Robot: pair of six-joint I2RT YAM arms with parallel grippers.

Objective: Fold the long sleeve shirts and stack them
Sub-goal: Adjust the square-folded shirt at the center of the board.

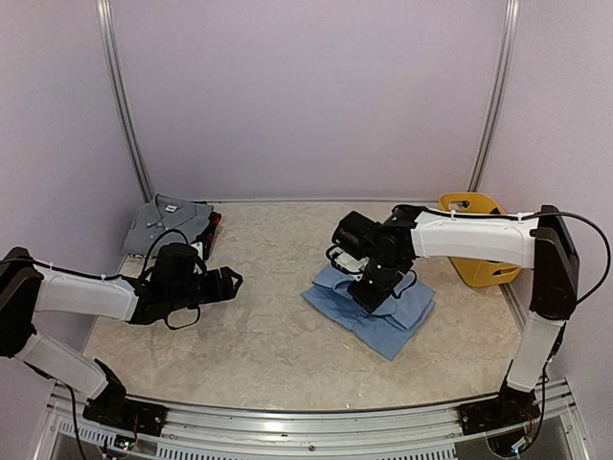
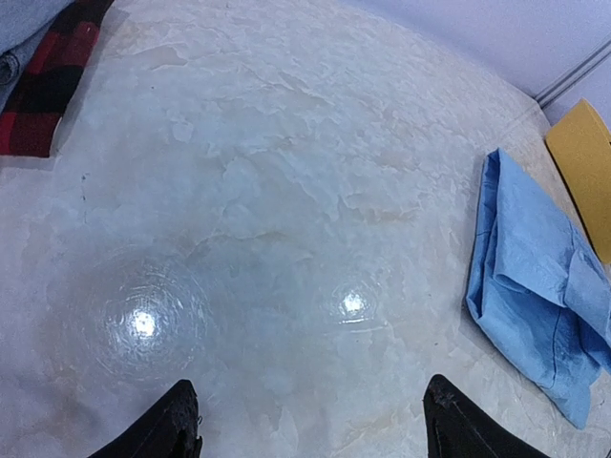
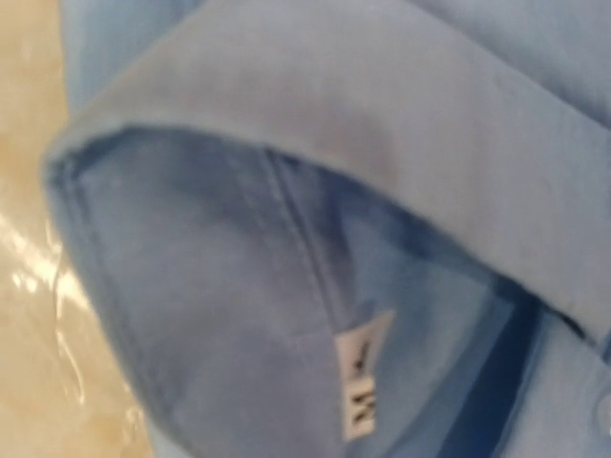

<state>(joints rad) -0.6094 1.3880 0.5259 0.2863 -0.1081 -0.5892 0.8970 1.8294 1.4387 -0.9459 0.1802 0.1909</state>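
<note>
Cloth of the light blue shirt (image 1: 407, 321), right of bench (image 1: 278, 340) centre, is clamped in the right pincer (image 1: 370, 293); left pincer (image 1: 231, 280) hovers open.

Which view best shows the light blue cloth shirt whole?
Top external: the folded light blue cloth shirt shows nearly whole. Left wrist catches one side; right wrist only its collar and size label.

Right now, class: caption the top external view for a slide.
Shut right gripper down on the light blue shirt; open left gripper hovers near the grey shirt atop the plaid shirt.
</note>
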